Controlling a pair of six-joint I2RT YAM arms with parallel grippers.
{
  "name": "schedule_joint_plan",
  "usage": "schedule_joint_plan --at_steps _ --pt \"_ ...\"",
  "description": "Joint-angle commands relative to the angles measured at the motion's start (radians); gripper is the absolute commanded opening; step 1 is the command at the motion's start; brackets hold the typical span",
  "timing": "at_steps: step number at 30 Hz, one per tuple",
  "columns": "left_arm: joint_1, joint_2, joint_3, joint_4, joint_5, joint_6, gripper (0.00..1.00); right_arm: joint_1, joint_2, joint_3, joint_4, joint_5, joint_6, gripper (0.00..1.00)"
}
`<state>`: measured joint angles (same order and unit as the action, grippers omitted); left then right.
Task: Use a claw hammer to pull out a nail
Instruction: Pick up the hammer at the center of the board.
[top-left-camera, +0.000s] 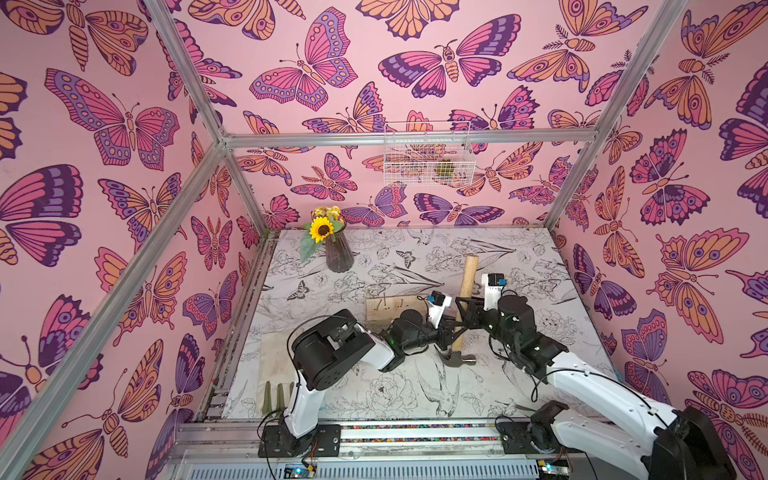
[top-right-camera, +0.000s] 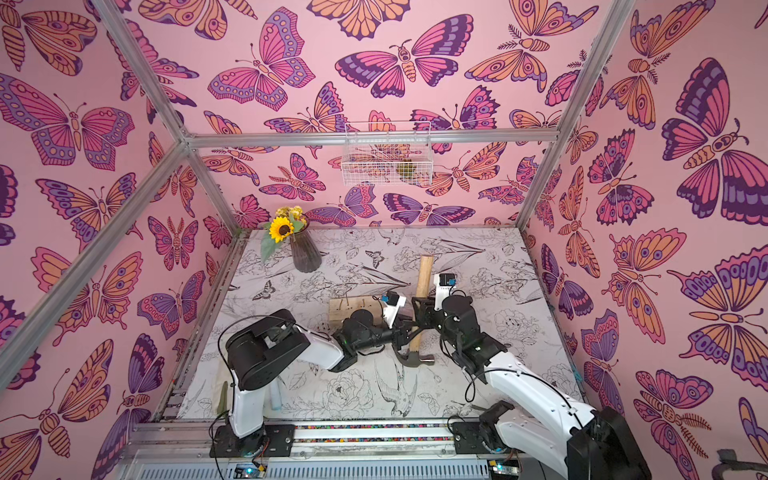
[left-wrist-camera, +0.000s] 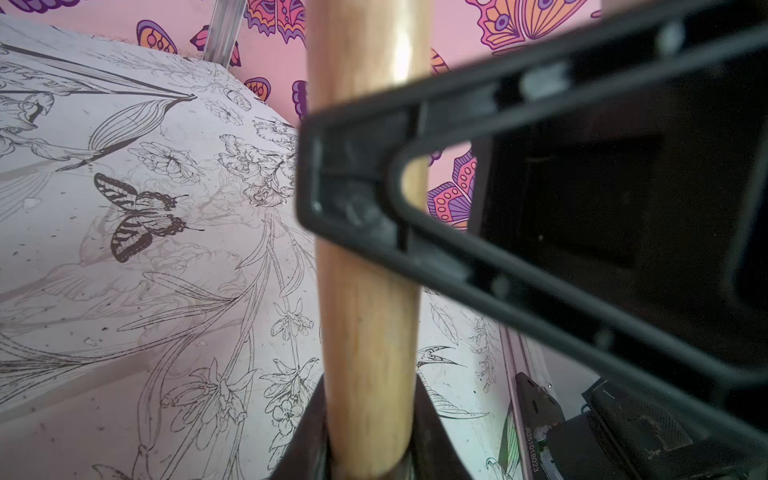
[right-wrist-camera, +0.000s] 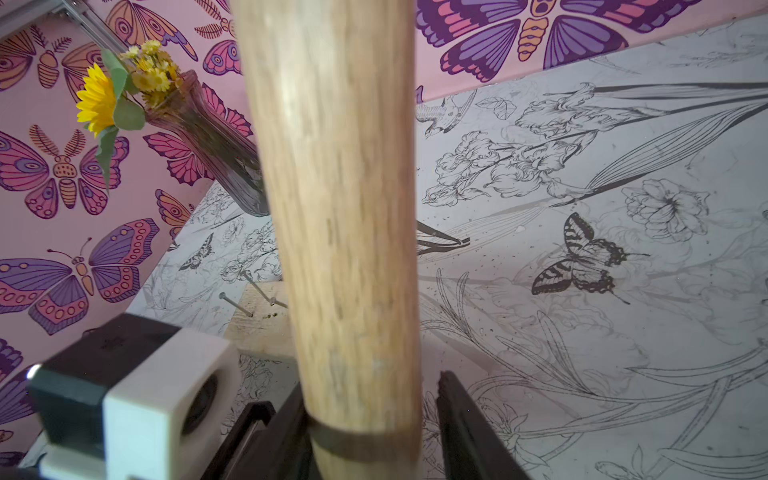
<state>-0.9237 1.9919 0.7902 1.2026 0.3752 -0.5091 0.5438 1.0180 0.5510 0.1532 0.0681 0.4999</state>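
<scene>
L gripper (left-wrist-camera: 370, 419) clamped on claw hammer (top-left-camera: 468, 282) handle low down. R gripper (right-wrist-camera: 370, 411) loose round it higher up, gap one side. Hammer head on table (top-left-camera: 478, 395), beside nail board (top-left-camera: 384, 309).

Tabletop (top-left-camera: 374, 395) printed with line-drawn flowers and birds, glass vase of sunflowers (top-left-camera: 338, 255) standing toward its far left corner, wooden block (top-left-camera: 380, 316) bristling with nails (right-wrist-camera: 236, 304) lying mid-table, pale flat sheet (top-left-camera: 272, 353) lying along the left edge.
</scene>
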Motion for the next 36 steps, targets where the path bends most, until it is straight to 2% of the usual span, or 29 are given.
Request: schedule_joint_plan --at_steps 1,4,10,20,22,24,25,26,27,30,36 --pt "-0.014 -0.014 -0.023 0.006 0.021 0.086 0.00 -0.005 0.020 0.112 -0.134 0.111 -0.007 0.61" --pt "-0.018 -0.021 -0.019 -0.025 0.011 0.093 0.00 -0.005 0.071 0.220 -0.230 0.177 -0.017 0.66" --pt "-0.022 -0.044 -0.019 -0.065 -0.004 0.110 0.00 0.001 0.196 0.415 -0.387 0.256 -0.024 0.66" --pt "-0.027 -0.064 -0.017 -0.101 -0.017 0.130 0.00 0.044 0.323 0.556 -0.452 0.328 -0.046 0.62" --pt "-0.027 -0.068 -0.021 -0.101 -0.020 0.132 0.00 0.045 0.336 0.559 -0.457 0.335 -0.059 0.55" --pt "-0.026 -0.068 -0.023 -0.101 -0.021 0.128 0.00 0.044 0.339 0.553 -0.442 0.322 -0.083 0.53" --pt "-0.027 -0.069 -0.021 -0.101 -0.019 0.127 0.00 0.044 0.342 0.552 -0.441 0.313 -0.093 0.46" --pt "-0.027 -0.068 -0.023 -0.101 -0.019 0.127 0.00 0.044 0.346 0.556 -0.446 0.309 -0.098 0.31" --pt "-0.027 -0.069 -0.023 -0.101 -0.021 0.125 0.00 0.045 0.349 0.558 -0.451 0.304 -0.101 0.20" --pt "-0.027 -0.073 -0.029 -0.100 -0.021 0.126 0.00 0.045 0.353 0.560 -0.459 0.303 -0.114 0.00" --pt "-0.027 -0.086 -0.046 -0.094 -0.031 0.127 0.00 0.043 0.327 0.522 -0.432 0.322 -0.094 0.00"
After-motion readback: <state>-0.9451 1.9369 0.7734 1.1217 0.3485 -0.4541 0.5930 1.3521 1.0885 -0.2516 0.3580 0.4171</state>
